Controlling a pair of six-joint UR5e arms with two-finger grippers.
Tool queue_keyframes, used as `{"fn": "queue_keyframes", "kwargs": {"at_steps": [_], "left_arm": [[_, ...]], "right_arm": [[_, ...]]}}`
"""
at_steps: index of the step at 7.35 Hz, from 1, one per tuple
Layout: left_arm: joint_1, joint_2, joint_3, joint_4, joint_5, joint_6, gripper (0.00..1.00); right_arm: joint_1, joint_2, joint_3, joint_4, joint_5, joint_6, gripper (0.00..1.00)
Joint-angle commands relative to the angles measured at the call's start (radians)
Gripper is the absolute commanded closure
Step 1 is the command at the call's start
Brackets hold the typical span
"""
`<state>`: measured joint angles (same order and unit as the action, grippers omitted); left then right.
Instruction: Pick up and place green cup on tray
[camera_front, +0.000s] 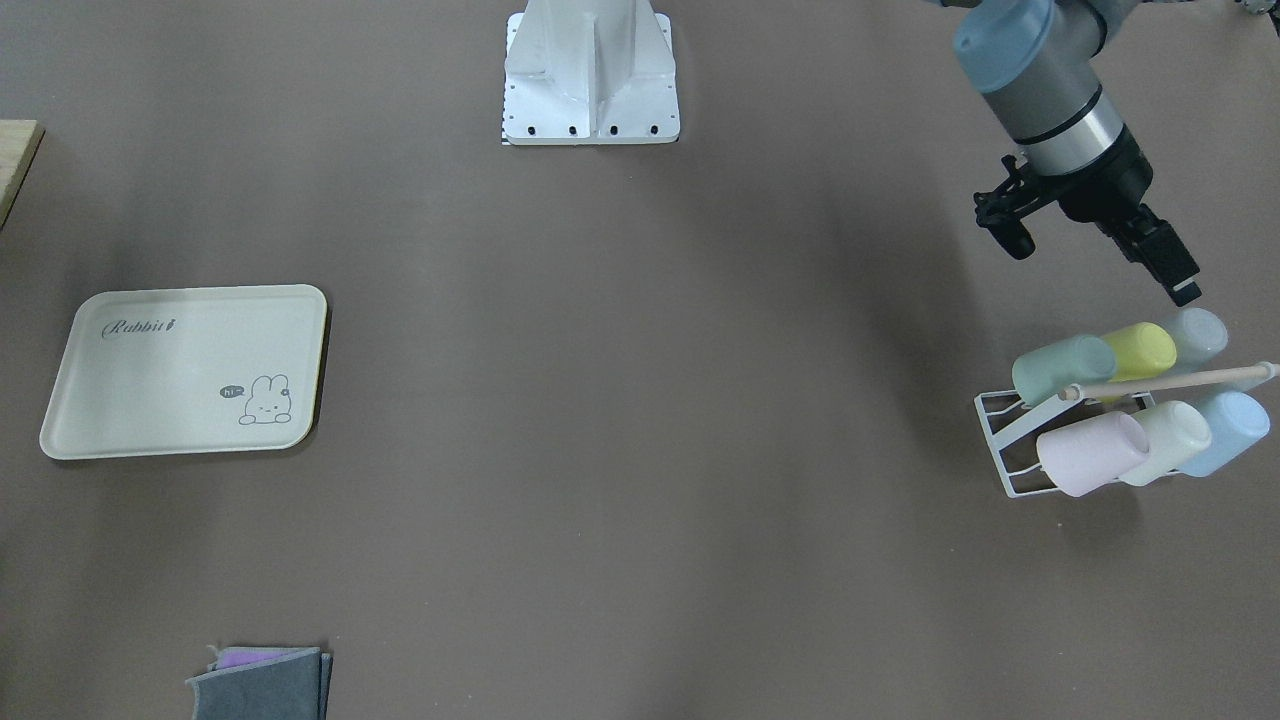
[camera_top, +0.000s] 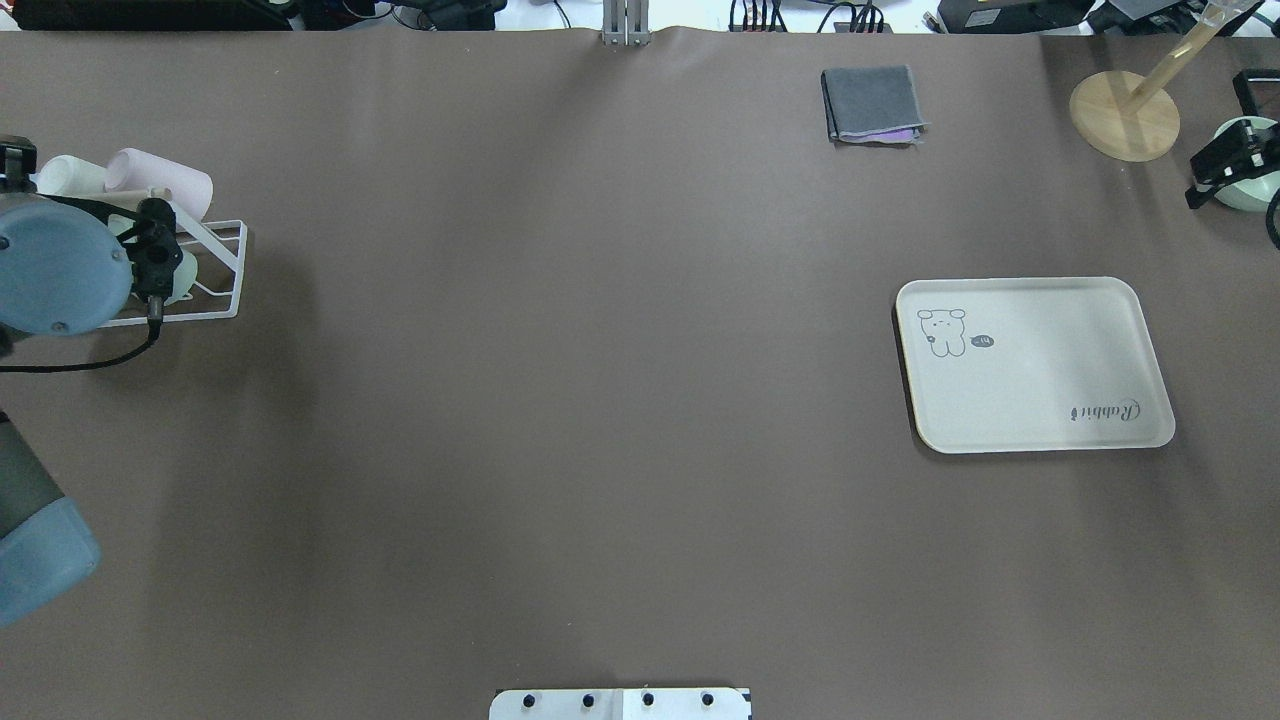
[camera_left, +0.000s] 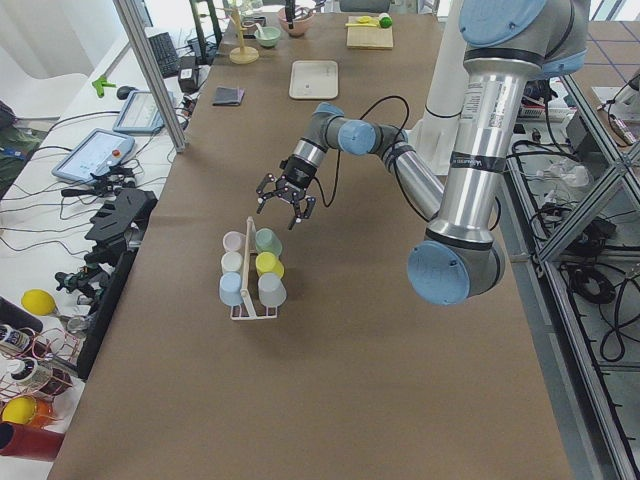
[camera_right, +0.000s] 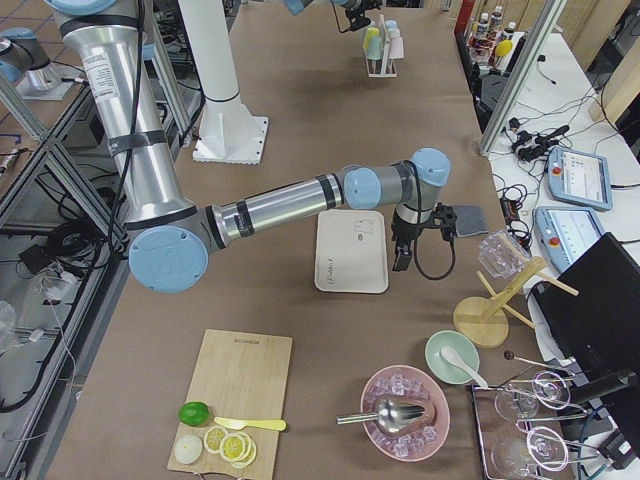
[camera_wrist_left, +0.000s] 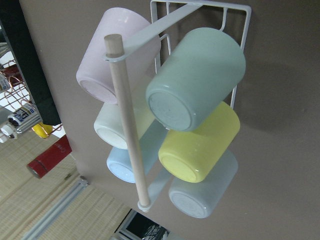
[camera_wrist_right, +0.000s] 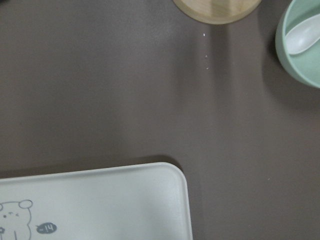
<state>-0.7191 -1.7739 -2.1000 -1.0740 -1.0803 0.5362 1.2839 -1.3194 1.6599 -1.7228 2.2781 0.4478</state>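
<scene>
**Lining up on the green cup**

My left tool (camera_left: 285, 212) hovers, fingers apart, just beside the rack (camera_front: 1000, 440), because the green cup (camera_wrist_left: 195, 80) sits upside down there (1 of 6). The tray (camera_front: 150, 390) sits well apart across the counter (camera_front: 640, 400). My right tool is open too.

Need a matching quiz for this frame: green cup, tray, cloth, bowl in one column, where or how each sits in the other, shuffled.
Things:
1 green cup
2 tray
3 cloth
4 bowl

Places/states:
A folded, near the table edge
B holds a spoon
C on the rack, beside the yellow cup
D flat on the table, nothing on it

Pairs: 1-C, 2-D, 3-A, 4-B
</scene>
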Motion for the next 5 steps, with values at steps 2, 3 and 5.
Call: {"fn": "queue_keyframes", "kwargs": {"at_steps": [2, 3, 5], "left_arm": [[0.084, -0.084, 0.112, -0.003, 0.190, 0.310, 0.02], [0.131, -0.085, 0.154, -0.003, 0.236, 0.323, 0.02], [0.150, -0.087, 0.239, -0.023, 0.260, 0.320, 0.02]], "right_arm": [[-0.118, -0.125, 0.038, 0.217, 0.009, 0.238, 0.00], [-0.118, -0.287, 0.058, 0.400, 0.015, 0.241, 0.00], [-0.126, -0.423, -0.003, 0.662, 0.014, 0.235, 0.00]]}}
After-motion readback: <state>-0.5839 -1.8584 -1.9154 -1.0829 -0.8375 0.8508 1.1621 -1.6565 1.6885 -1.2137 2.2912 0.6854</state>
